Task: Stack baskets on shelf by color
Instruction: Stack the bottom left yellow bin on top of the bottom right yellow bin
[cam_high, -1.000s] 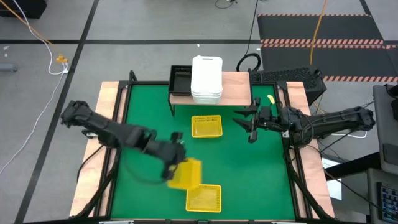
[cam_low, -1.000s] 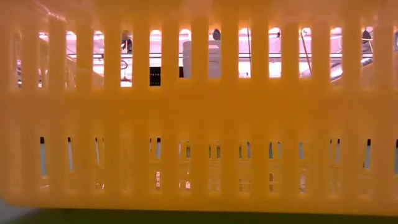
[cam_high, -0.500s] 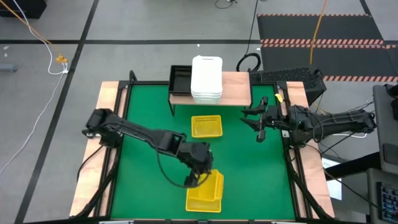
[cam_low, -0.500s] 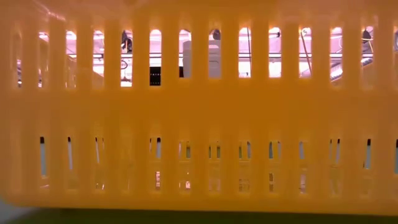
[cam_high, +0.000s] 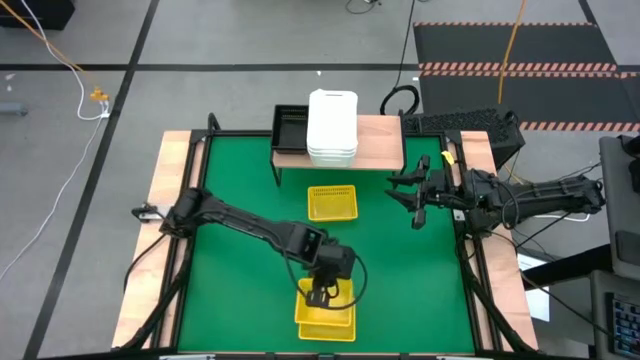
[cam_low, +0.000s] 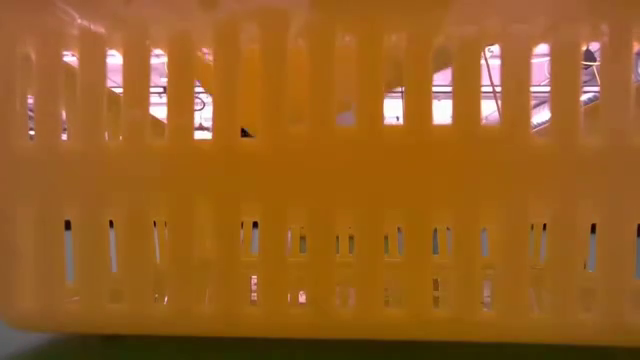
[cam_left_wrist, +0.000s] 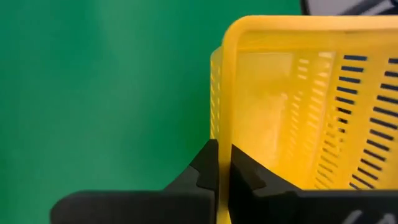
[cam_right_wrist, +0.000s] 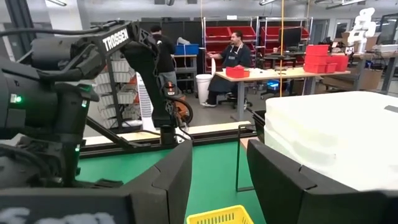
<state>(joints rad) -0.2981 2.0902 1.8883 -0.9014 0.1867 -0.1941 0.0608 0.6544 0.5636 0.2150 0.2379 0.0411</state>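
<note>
My left gripper (cam_high: 320, 293) is near the table's near edge, shut on a yellow mesh basket (cam_high: 324, 304). That basket lies over a second yellow basket (cam_high: 327, 329) and is offset slightly toward the far edge. A third yellow basket (cam_high: 332, 203) rests on its bottom on the mat in front of the shelf (cam_high: 378, 141). The shelf carries a white stack (cam_high: 332, 127) and black baskets (cam_high: 290, 128). My right gripper (cam_high: 415, 205) hovers open near the table's right edge. My left gripper pinches the rim of one side wall (cam_left_wrist: 226, 118) of the upper yellow basket, with one finger (cam_left_wrist: 207, 167) outside the wall and one finger (cam_left_wrist: 250, 179) inside. The fingers come from above, pointing down. The basket sits level over the lower yellow basket.
The yellow mesh wall (cam_low: 320, 190) fills the low view. The green mat (cam_high: 240, 180) lies open on the left and centre. Wooden side strips (cam_high: 170, 190) border the mat. One person sits by a table and another stands in the room beyond (cam_right_wrist: 239, 53).
My left gripper carried the tilted yellow basket from the mat's left-centre toward the right and the near edge. It levelled the basket and lowered it onto the yellow basket there. My right gripper drew back slightly toward the right edge.
</note>
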